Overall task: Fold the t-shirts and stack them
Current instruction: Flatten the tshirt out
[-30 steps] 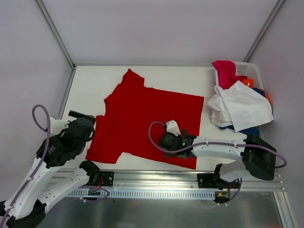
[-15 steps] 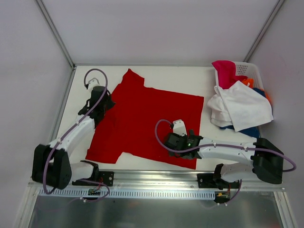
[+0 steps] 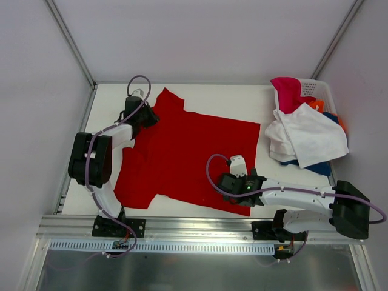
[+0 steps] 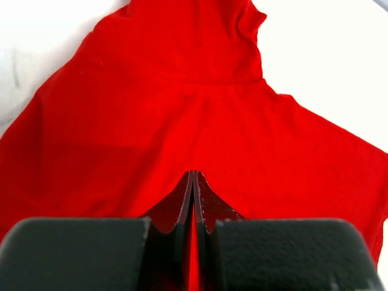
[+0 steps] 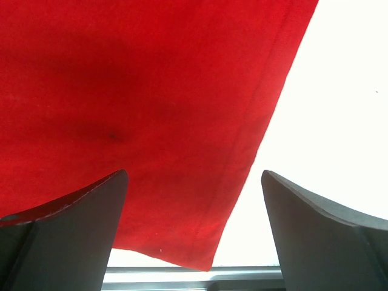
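A bright red t-shirt [image 3: 188, 154] lies spread flat on the white table, one short sleeve pointing to the back. My left gripper [image 3: 151, 117] is at its far left shoulder, shut; in the left wrist view its tips [image 4: 194, 174] meet over the red cloth [image 4: 182, 91] with no fold seen between them. My right gripper [image 3: 241, 193] hovers open over the shirt's near right corner; in the right wrist view that hem corner [image 5: 209, 257] lies between the wide-apart fingers [image 5: 79, 218]. White [image 3: 309, 136], magenta pink [image 3: 288, 91], orange [image 3: 315, 105] and blue [image 3: 318, 165] t-shirts are heaped at the right.
A white perforated basket [image 3: 320, 88] stands at the back right, the heap of shirts spilling out of it onto the table. A metal rail [image 3: 200, 227] runs along the near edge. Grey walls enclose the table on three sides.
My left arm has swung from the near left side out to the shirt's far left shoulder, and its jaws have shut. My right gripper has drifted right toward the hem corner, staying open.
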You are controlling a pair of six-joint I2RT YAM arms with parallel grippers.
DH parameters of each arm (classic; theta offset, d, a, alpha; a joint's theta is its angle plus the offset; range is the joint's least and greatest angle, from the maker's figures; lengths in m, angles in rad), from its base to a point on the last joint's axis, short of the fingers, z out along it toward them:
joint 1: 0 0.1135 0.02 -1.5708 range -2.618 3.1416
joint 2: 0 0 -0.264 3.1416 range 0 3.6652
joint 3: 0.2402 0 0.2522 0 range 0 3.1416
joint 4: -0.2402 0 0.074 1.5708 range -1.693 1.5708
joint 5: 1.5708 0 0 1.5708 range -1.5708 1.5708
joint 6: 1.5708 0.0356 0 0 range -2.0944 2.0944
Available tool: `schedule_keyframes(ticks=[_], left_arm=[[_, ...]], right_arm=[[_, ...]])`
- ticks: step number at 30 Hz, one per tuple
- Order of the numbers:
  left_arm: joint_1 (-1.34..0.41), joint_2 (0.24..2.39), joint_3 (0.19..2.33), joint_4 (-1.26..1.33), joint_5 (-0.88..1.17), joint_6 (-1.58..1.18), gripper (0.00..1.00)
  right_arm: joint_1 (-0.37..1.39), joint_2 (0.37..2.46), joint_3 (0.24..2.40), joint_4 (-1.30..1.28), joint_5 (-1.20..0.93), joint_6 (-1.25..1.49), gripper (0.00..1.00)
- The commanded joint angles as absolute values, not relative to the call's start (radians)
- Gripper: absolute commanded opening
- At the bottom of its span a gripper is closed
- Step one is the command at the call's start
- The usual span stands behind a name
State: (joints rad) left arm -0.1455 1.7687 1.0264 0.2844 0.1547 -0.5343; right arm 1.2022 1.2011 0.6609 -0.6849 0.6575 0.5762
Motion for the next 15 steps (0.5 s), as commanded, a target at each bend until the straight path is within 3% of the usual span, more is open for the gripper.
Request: schedule_keyframes(ticks=[1, 7, 11, 15], left_arm=[[-0.118, 1.819, 1.104, 0.334, 0.212, -0.506, 0.00], [-0.074, 1.923, 1.161, 0.327, 0.244, -0.518, 0.00], [-0.029, 2.000, 1.241, 0.296, 0.299, -0.584, 0.00], [-0.014, 2.071, 1.357, 0.212, 0.339, -0.612, 0.00]], right_arm=[[1.207, 1.173, 0.661, -0.729, 0.703, 0.604, 0.97], [1.207, 1.138, 0.683, -0.767, 0.707, 0.615, 0.97], [1.198, 1.005, 0.706, -0.709, 0.741, 0.512, 0.99], [1.053, 0.882, 0.713, -0.595, 0.615, 0.370, 0.99]])
